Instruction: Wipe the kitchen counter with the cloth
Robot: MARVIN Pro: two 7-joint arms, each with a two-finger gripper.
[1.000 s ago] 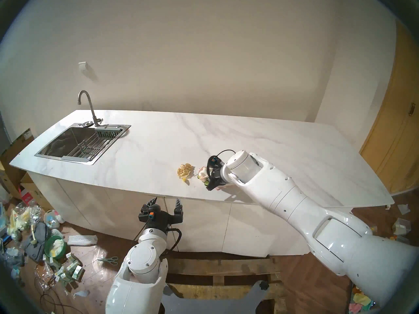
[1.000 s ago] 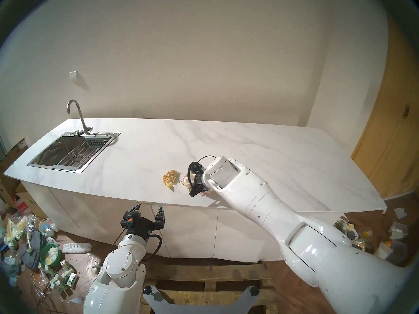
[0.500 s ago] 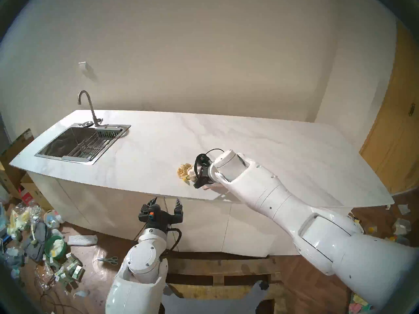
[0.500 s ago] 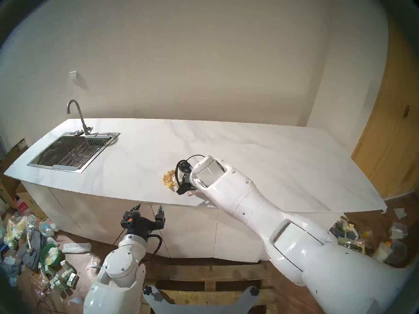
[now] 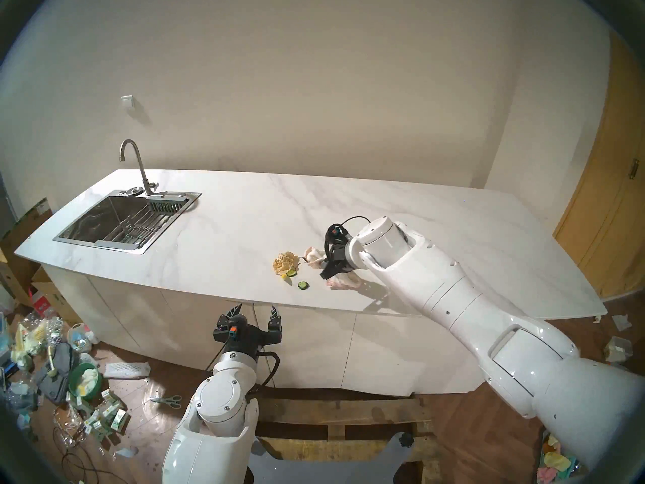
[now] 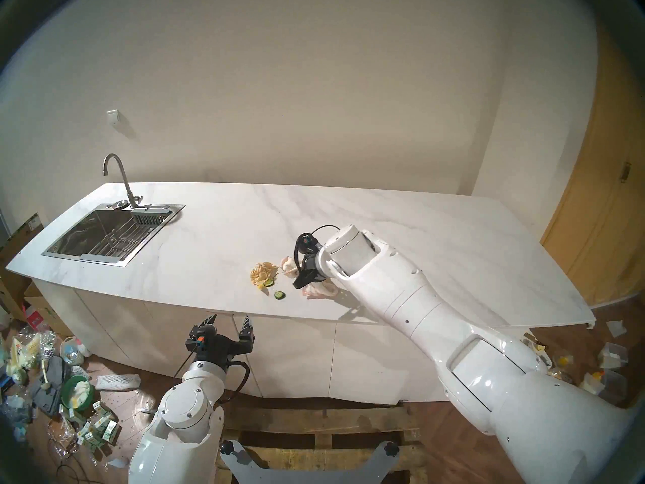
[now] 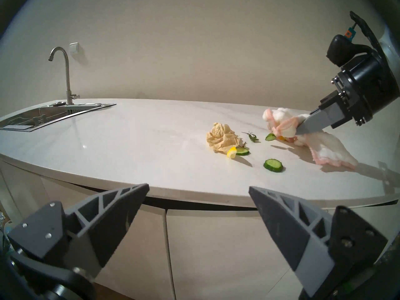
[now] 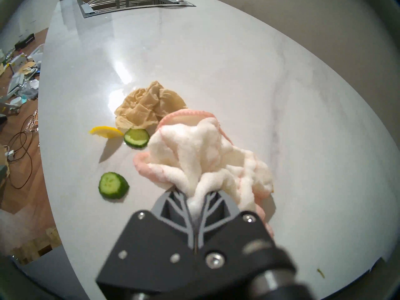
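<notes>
The white marble-look kitchen counter (image 5: pixel 227 225) (image 7: pixel 129 130) fills the middle of the head views. My right gripper (image 5: pixel 324 268) (image 8: pixel 195 197) is shut on the cloth (image 5: pixel 343 282) (image 8: pixel 194 158), a white terry towel with pink edging. The bunched cloth sticks out past the fingertips, and its tail (image 7: pixel 331 152) drags flat on the counter behind. The cloth sits just right of a tan paper wad (image 5: pixel 284 263) (image 8: pixel 149 108). My left gripper (image 5: pixel 254 310) (image 7: pixel 198 186) hangs open and empty, just in front of the counter's front edge, pointing level over the counter.
Two cucumber slices (image 5: pixel 303 285) (image 8: pixel 113 185) and a lemon piece (image 7: pixel 231 152) lie by the wad, near the front edge. A green sprig (image 7: pixel 251 137) lies beyond them. The steel sink (image 5: pixel 122 221) with its faucet (image 5: pixel 134 162) is at the far left. Litter covers the floor.
My right gripper swept the cloth left up against the paper wad, then drew back to the right and farther from the front edge. Two cucumber slices now lie uncovered beside the wad. The left arm stayed still.
</notes>
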